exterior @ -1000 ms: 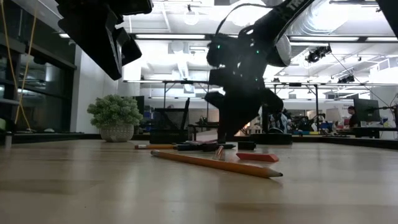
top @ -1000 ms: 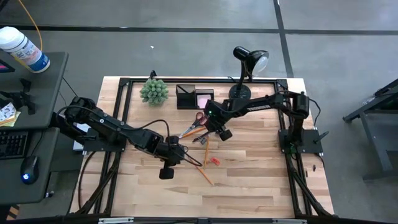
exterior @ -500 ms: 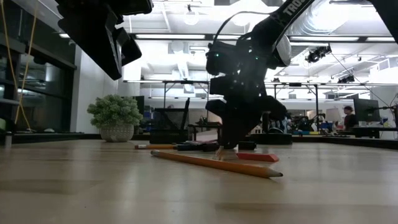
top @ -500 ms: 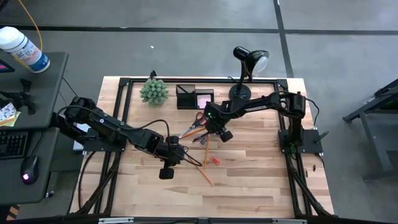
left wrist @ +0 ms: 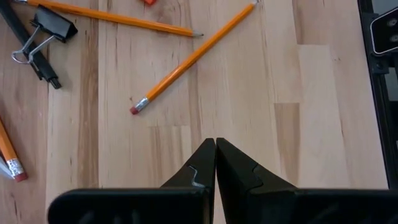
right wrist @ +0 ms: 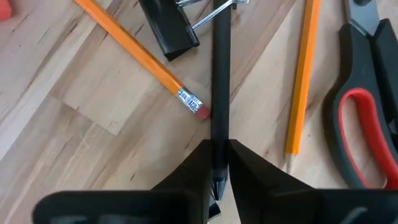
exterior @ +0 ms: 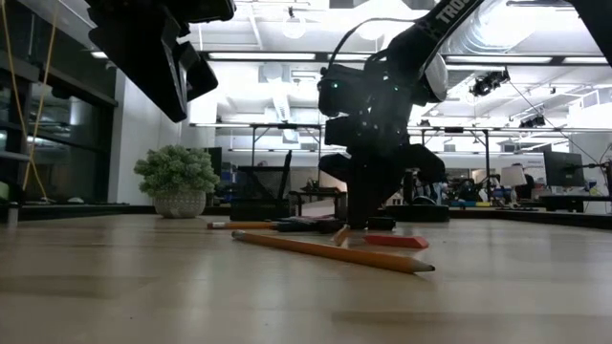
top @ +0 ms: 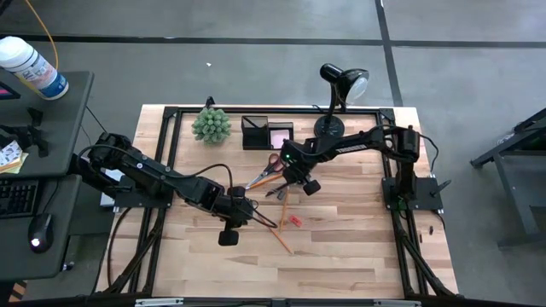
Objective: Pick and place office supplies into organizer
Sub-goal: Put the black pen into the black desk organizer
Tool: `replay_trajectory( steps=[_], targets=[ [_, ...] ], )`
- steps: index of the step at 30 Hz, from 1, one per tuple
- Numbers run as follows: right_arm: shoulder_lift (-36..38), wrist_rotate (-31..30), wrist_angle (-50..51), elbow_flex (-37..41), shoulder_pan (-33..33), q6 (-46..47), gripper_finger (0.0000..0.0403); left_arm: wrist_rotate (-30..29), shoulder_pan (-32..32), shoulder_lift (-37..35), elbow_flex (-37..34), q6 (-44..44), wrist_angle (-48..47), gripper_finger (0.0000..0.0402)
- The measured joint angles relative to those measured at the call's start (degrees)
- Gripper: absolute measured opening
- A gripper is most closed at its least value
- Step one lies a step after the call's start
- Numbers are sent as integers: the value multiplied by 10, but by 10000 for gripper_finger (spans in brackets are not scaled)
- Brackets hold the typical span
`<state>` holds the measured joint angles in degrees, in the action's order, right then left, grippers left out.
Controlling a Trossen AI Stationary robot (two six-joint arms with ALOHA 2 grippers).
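the left claw (top: 229, 236) hung over the desk (top: 341, 256) at about seven o'clock of the supply pile, its fingers (left wrist: 205, 165) pressed together on nothing. in its wrist view two pencils (left wrist: 193, 56) lay just ahead of it, the point of one almost at the middle of the other, a third pencil's eraser end (left wrist: 9, 158) showed at the edge, and one dark binder clip (left wrist: 46, 31) rested against one dark pen (left wrist: 28, 46).

from the high view, one green plant (top: 211, 125) stood at the desk's eleven o'clock corner. to its right sat one black organizer (top: 254, 133) with one pink sticky pad (top: 280, 135) just beside it, whether inside a compartment or against it could not be told. one black lamp (top: 339, 89) stood at about one o'clock.

one pair of scissors (top: 266, 170) with orange-red handles lay near the desk's centre, at six o'clock of the organizer. the right claw (top: 291, 183) was down among the supplies just beside the scissors, pinching one dark pen (right wrist: 219, 87) near its end; the pen ran forward between the fingers (right wrist: 245, 165) toward the binder clip (right wrist: 166, 28). that wrist view counted two pencils flanking the pen, one (right wrist: 134, 53) ending in its pink eraser right against it, the other (right wrist: 301, 74) between pen and scissors (right wrist: 364, 106).

one small red eraser (top: 293, 221) lay at five o'clock of the right claw, apart from it.
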<state>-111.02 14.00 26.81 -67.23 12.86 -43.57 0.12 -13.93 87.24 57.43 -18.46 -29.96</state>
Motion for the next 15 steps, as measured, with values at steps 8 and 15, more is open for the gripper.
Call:
replay_trajectory(
  steps=[8,15],
  targets=[
    [2,-2,-10,30,-1,10,69,1,0,0,0,0,1,3],
    [2,0,-17,30,-1,43,18,1,0,0,0,0,1,3]
  ],
)
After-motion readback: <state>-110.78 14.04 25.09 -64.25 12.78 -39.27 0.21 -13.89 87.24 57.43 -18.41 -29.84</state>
